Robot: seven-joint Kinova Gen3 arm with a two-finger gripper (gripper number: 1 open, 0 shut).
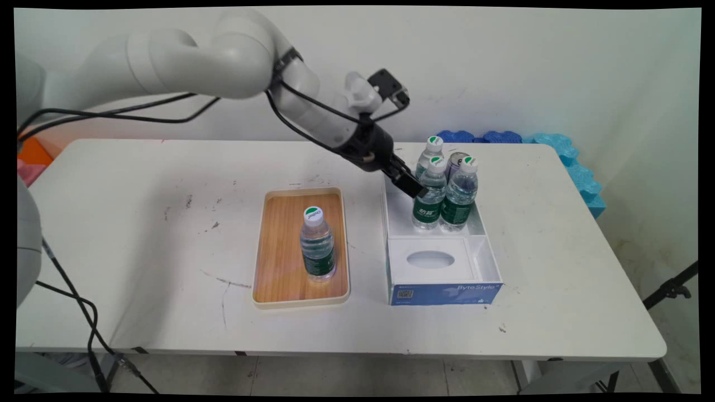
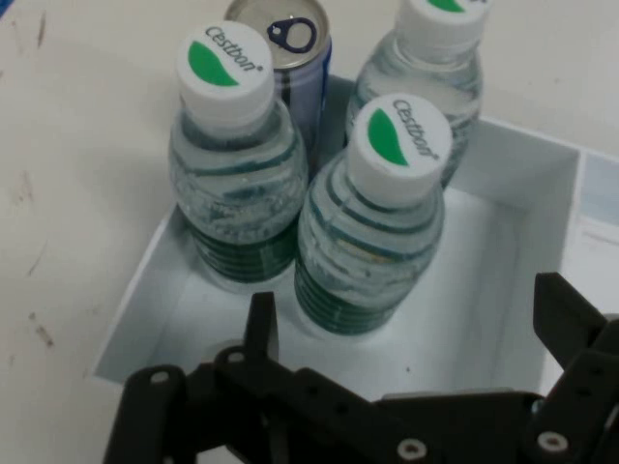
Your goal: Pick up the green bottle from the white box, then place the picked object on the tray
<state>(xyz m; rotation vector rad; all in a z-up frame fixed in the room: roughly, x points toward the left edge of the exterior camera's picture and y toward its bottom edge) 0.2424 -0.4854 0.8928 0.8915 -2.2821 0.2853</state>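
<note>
The nearest water bottle [image 2: 370, 217] stands upright in the rear compartment of a white box [image 1: 435, 262], at its near left, just ahead of the tool [image 1: 414, 188]. It is a small clear plastic bottle, full, with a white cap marked in green and a green label band low on its body. By its look it is moderately heavy for its size, with ribbed walls that would give a little under pressure and a smooth, possibly slippery skin; the ribbed middle, above the label, looks the soundest place to take hold, since the cap is narrow.

The tool is spread wide, its two black fingers [image 2: 259, 324] standing well apart with the bottle opposite the gap between them, and it holds nothing.

Close about that bottle stand two more bottles [image 2: 232, 164] of the same kind and a drink can [image 2: 287, 58] with its pull tab up, all packed together in the same compartment, touching or nearly so. The box's front compartment holds a white insert with an oval hole, and its blue front face carries lettering.

To the left of the box lies a wooden tray [image 1: 273, 245] with another bottle [image 1: 317, 245] standing upright in it.

The white surface [image 1: 139, 234] is scuffed and marked. Behind it is a pale wall, with blue foam pieces [image 1: 564, 148] at the far right corner.
</note>
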